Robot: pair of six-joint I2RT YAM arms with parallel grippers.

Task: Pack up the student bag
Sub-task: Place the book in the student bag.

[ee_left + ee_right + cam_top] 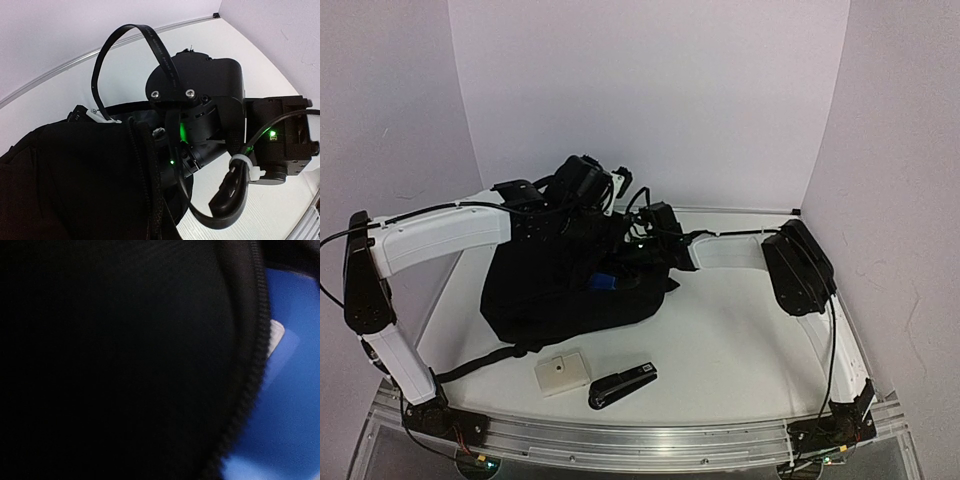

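Premises assessed as a robotics laboratory test cell. Grounds: a plain white surface [740, 340] is boxed in on three sides by bare white panels, namely a back panel [650, 90], a left panel [380, 110] and a right panel [910, 150]. An aluminium rail [640, 435] runs along the near edge, with the left arm [430, 232] and the right arm [800, 270] bolted at it. Exposed cables [835, 345] run along the arms. Green indicator lights [182, 133] glow on the electronics in the left wrist view. Items laid out on the surface: a backpack [550, 290], a stapler [623, 384] and a small white box [562, 372].
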